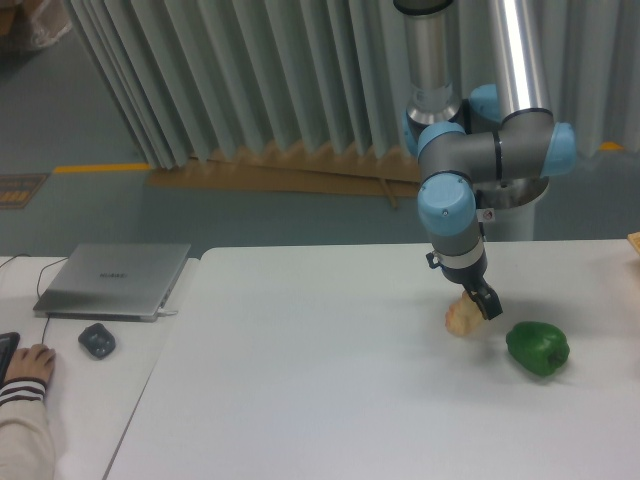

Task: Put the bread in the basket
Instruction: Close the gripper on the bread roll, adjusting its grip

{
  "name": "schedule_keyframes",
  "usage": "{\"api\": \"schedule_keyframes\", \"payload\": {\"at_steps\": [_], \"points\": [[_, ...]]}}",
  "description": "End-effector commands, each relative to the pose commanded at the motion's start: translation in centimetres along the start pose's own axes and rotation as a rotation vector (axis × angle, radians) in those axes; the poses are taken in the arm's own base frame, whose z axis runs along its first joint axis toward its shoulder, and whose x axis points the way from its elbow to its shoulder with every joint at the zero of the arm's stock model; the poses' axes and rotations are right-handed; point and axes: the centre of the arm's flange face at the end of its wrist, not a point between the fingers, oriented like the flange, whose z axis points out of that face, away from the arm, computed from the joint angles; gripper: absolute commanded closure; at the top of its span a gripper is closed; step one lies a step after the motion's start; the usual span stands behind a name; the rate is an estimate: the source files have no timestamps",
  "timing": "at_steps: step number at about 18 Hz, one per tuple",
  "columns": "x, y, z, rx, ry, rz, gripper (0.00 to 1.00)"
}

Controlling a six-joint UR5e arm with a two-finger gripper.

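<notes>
The bread (461,318), a small pale tan loaf, sits at the right of the white table (300,380). My gripper (485,303) points down toward the loaf's upper right end with its dark fingers. It looks open, not holding the loaf. The basket cannot be made out in this view.
A glossy green bell pepper (537,347) lies just right of the bread. A small tan corner (634,241) shows at the right frame edge, too little to identify. On the left desk are a closed laptop (115,279), a mouse (97,340) and a person's hand (30,362).
</notes>
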Motion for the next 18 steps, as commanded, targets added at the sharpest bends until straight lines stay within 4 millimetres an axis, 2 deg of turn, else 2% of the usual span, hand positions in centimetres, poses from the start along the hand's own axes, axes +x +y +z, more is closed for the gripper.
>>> {"api": "schedule_keyframes", "payload": {"at_steps": [5,12,18], "points": [[0.0,-0.3,0.0,0.005,-0.016,0.002,0.00],[1.2,-1.8,-0.1,-0.005,-0.026,-0.002,0.00],[0.7,-2.5,1.1,-0.024,-0.041,-0.009,0.00]]}}
